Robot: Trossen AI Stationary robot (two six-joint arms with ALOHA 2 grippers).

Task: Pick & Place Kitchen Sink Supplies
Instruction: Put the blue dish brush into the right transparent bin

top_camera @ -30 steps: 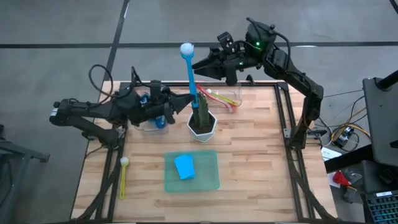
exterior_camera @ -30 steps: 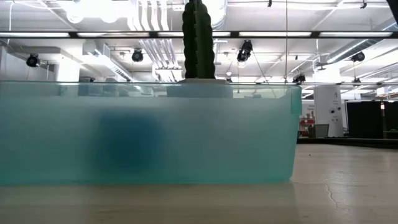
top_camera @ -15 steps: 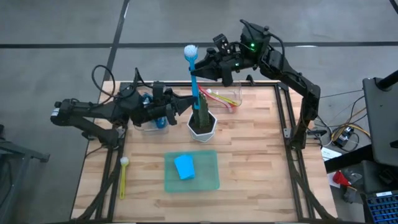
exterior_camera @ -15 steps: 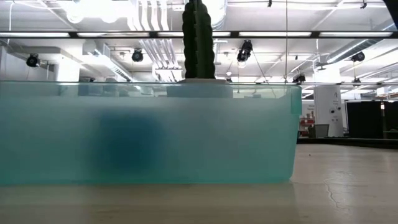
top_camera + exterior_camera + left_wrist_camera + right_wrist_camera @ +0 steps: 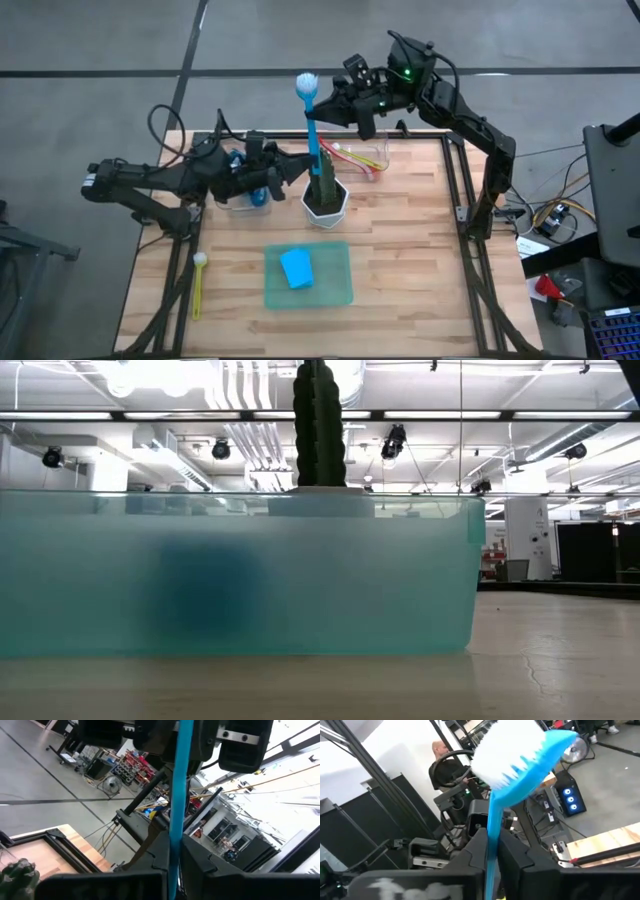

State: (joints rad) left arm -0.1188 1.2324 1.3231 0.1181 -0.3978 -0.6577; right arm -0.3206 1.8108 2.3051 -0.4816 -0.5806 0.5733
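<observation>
A long blue brush point(image 5: 311, 128) with a white bristle head point(image 5: 303, 81) stands upright in the air above the cactus in the white pot point(image 5: 325, 194). My left gripper point(image 5: 300, 170) is shut on its lower handle. My right gripper point(image 5: 322, 107) is shut on its upper handle, just under the head. A light-blue thing point(image 5: 295, 268) lies in the translucent green tray point(image 5: 335, 290). A yellow brush point(image 5: 198, 285) lies on the table near its left edge. A blue soap bottle point(image 5: 256, 192) stands under the left arm. My left gripper pinches the brush's handle point(image 5: 173, 851) between its two fingers, low on the handle. The fingers come level from the table's left and lie across it. The brush stands upright, clear of the table. My right gripper pinches the handle point(image 5: 492, 847) between its two fingers, just below the bristle head point(image 5: 512, 757). The fingers come from the table's far right side and lie across the handle.
A clear tray point(image 5: 362, 155) at the far edge holds pink and yellow brushes. In the low view the green tray's side fills much of the picture's lower half, with the cactus top point(image 5: 318, 420) behind it. There is bare wood at the near right of the table point(image 5: 410, 280).
My right gripper has closed on the blue brush, and the upper handle now sits between its fingers. My left gripper and the brush have stayed almost where they were.
</observation>
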